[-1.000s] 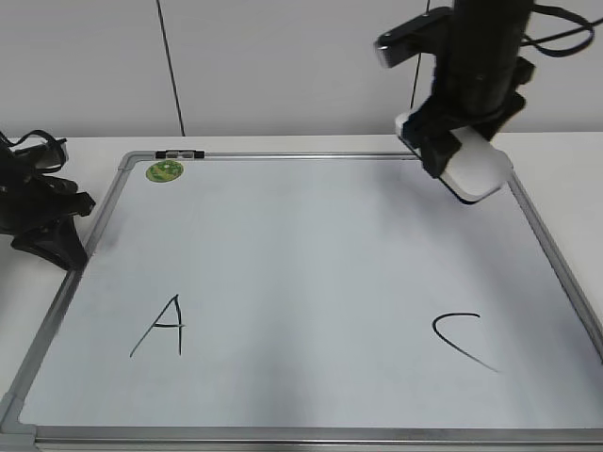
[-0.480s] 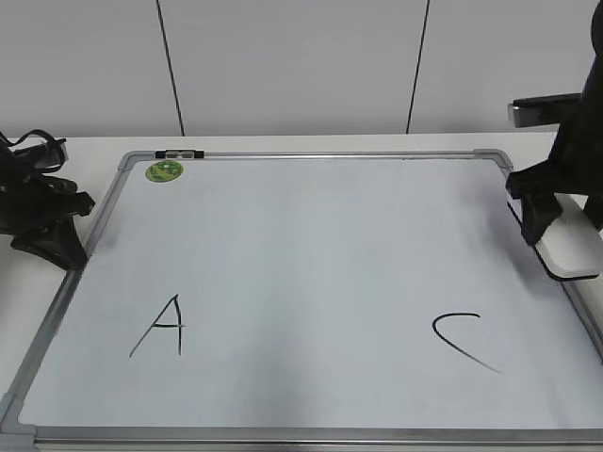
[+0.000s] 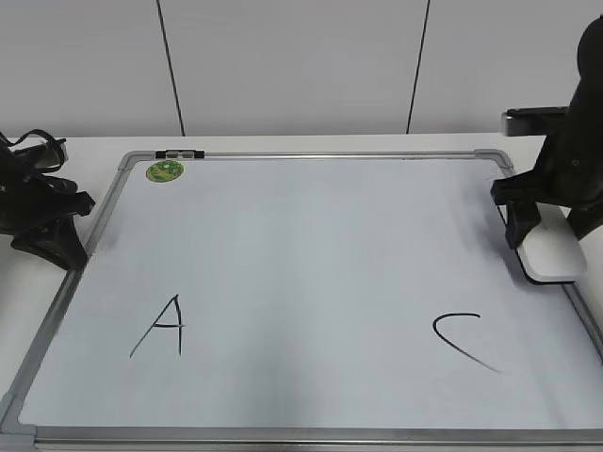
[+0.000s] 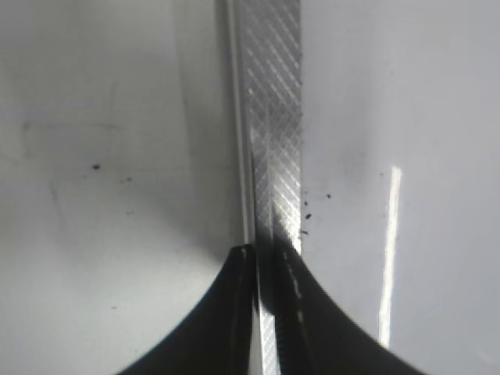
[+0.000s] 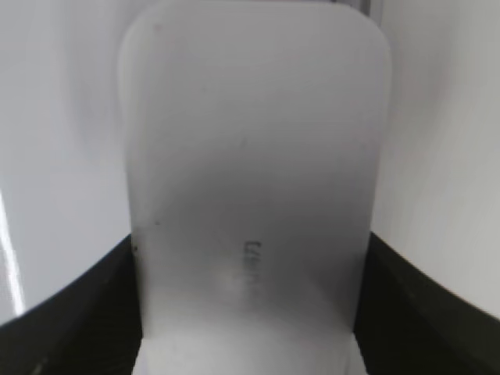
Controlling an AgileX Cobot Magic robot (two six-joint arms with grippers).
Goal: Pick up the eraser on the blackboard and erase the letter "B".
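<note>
White plastic eraser (image 3: 549, 252) sits clamped between the jaws of the right pincer (image 3: 539, 237), low over the right frame of the blackboard (image 3: 311, 435). Left of that pincer: a black "C" (image 3: 462, 341), farther left an "A" (image 3: 160, 327). No "B" visible. Left pincer (image 4: 266, 269) is closed, empty, above the board's left frame.
</note>
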